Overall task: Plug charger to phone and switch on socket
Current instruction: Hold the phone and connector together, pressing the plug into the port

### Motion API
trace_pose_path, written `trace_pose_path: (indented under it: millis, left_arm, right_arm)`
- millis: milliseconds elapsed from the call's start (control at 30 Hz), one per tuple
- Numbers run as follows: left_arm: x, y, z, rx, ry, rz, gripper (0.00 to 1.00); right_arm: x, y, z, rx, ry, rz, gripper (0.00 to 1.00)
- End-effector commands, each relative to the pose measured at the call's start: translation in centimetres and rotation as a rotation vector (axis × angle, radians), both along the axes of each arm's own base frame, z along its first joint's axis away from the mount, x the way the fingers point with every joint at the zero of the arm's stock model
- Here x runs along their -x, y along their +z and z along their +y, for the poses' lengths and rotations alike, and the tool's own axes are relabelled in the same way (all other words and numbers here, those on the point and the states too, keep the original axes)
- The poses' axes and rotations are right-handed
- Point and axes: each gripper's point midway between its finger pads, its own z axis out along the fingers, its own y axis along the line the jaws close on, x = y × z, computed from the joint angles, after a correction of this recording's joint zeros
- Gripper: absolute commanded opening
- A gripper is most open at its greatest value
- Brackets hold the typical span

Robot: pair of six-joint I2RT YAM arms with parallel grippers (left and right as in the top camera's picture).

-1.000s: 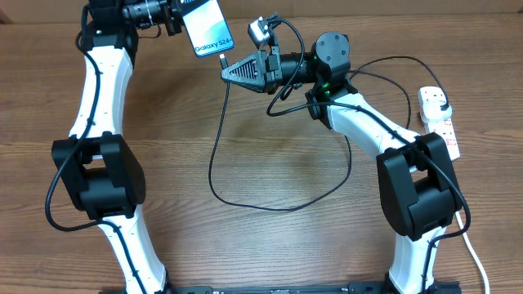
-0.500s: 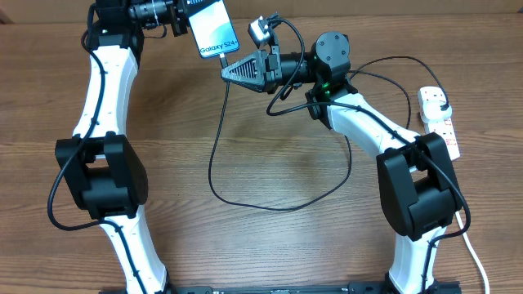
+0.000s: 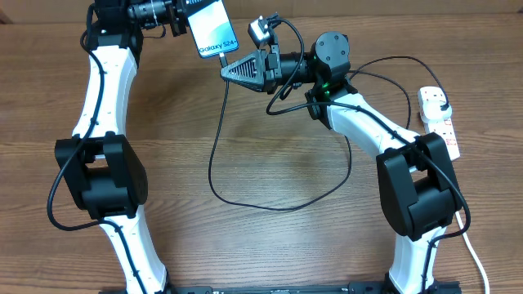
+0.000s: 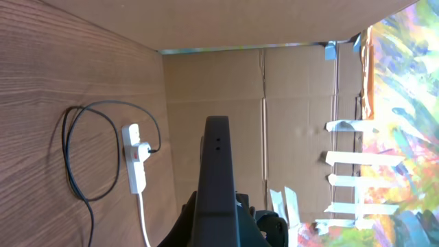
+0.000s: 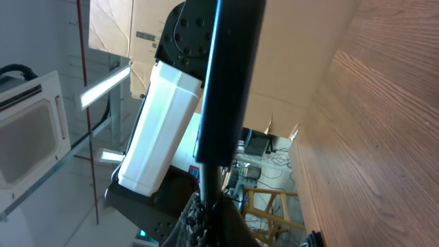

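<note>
You will find the phone (image 3: 211, 28) raised off the bench at the far left, clamped in the left gripper (image 3: 186, 18). It is tilted, and its light blue screen reading "Galaxy S24" faces the overhead camera. Both wrist views show it edge-on, a slim dark slab (image 5: 230, 75).

The charger (image 3: 214, 155) is a thin black cable. Its tip meets the phone's lower edge, pinched in the right gripper (image 3: 227, 70); whether it is seated cannot be confirmed. The cable drops in a wide loop across the bench and runs to the socket (image 3: 441, 122), a white strip with red switches at the right edge.
</note>
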Motion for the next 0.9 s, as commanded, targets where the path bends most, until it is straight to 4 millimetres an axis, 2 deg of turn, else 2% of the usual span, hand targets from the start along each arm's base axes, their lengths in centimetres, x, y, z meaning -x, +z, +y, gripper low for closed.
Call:
trace_pose_path:
  millis: [0, 867]
  left_arm:
    - [0.34, 0.94, -0.34, 0.008, -0.022, -0.006, 0.04]
    - [0.12, 0.89, -0.39, 0.008, -0.008, 0.003, 0.04]
  right_arm:
    - [-0.59, 0.35, -0.06, -0.01, -0.02, -0.007, 0.04]
    - [-0.52, 0.34, 0.01, -0.01, -0.018, -0.007, 0.04]
